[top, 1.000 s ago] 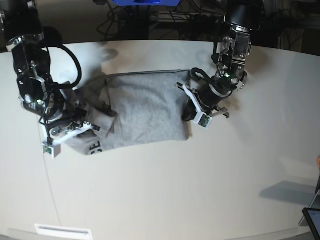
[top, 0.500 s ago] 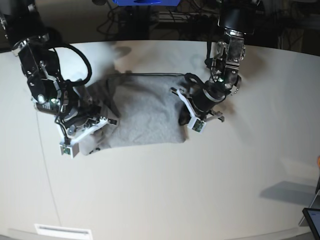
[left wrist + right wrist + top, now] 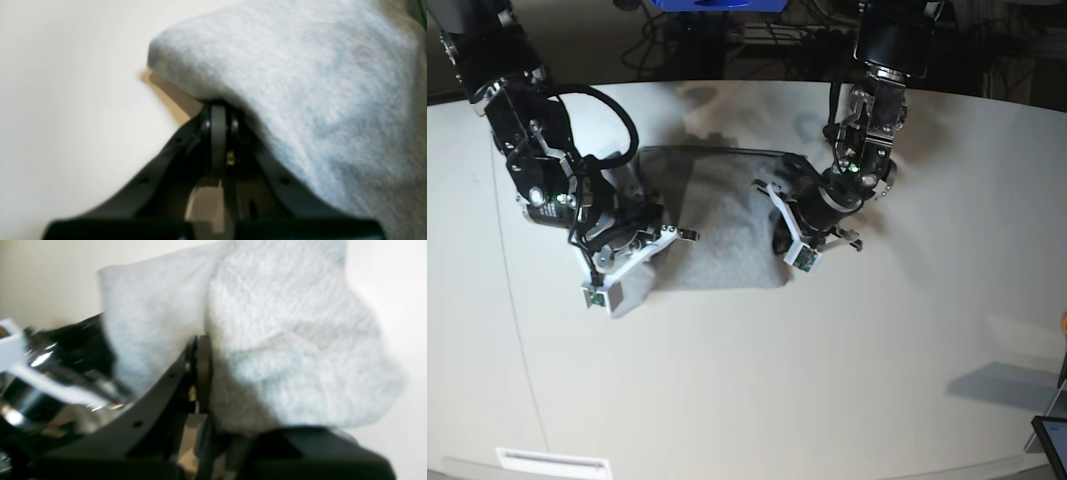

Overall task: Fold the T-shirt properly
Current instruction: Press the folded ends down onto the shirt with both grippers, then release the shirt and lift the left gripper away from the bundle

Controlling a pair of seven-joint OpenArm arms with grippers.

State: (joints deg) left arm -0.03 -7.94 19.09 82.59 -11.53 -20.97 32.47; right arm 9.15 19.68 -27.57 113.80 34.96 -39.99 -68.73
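The heather-grey T-shirt [image 3: 722, 225] lies bunched in the middle of the white table [image 3: 757, 380], lifted at both side edges. My left gripper [image 3: 783, 243], on the base view's right, is shut on the shirt's right edge. In the left wrist view its fingertips [image 3: 218, 113] meet under a fold of T-shirt [image 3: 300, 66] raised off the table. My right gripper [image 3: 632, 280], on the base view's left, is shut on the shirt's left part. Thick grey T-shirt [image 3: 283, 340] drapes over the closed right gripper [image 3: 200, 353]. No lettering shows.
A dark tablet corner [image 3: 1052, 440] sits at the table's lower right edge. A white label strip [image 3: 552, 462] lies at the front left edge. Cables and a blue object [image 3: 717, 4] stand behind the table's far edge.
Both grippers have moved inward toward each other, carrying the shirt's side edges. The shirt looks narrower, and the black lettering seen at its lower left is now hidden.
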